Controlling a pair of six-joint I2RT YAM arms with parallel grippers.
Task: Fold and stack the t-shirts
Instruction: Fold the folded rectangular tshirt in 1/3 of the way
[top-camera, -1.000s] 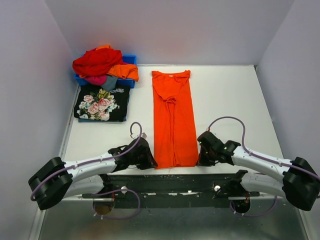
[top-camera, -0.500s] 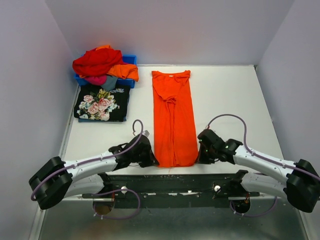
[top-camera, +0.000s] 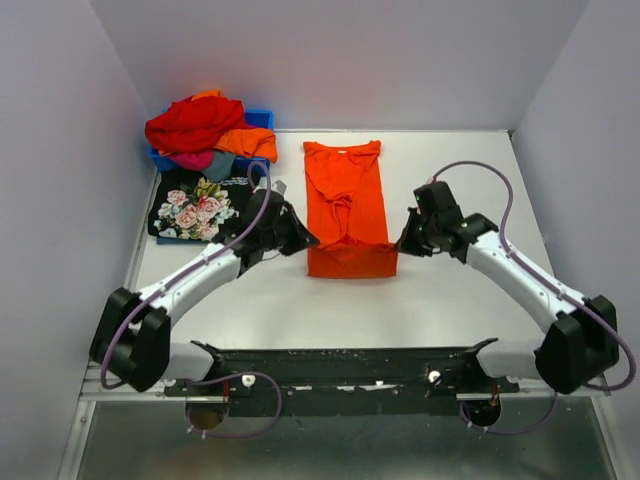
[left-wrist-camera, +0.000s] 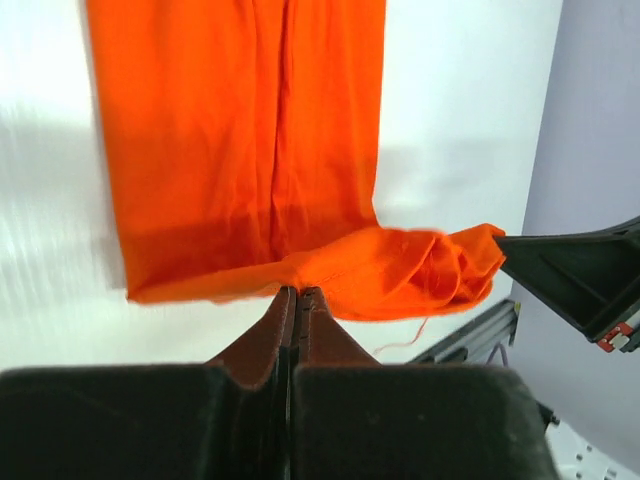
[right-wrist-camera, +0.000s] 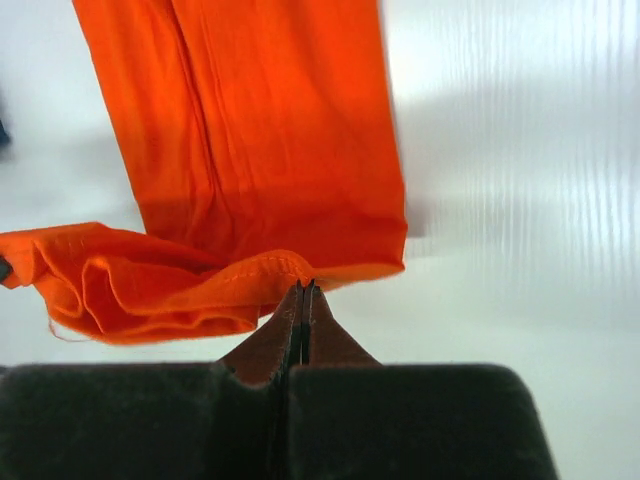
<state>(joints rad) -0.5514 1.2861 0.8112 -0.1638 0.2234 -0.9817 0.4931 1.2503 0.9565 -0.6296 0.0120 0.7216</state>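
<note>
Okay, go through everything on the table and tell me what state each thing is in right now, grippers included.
orange t-shirt: narrowed lengthwise, near hem raised and doubled back toward the collar.
left gripper: shut on the orange t-shirt's hem.
right gripper: shut on the same hem.
black rose-print t-shirt: folded, lying flat beside the bin.
blue bin: heaped with unfolded shirts.

Bare white tabletop lay open from one to two o'clock and at six. A bright orange cloth t-shirt filled the centre. At ten o'clock, a blue plastic bin heaped with shirts and a folded black rose-print t-shirt blocked passage.
</note>
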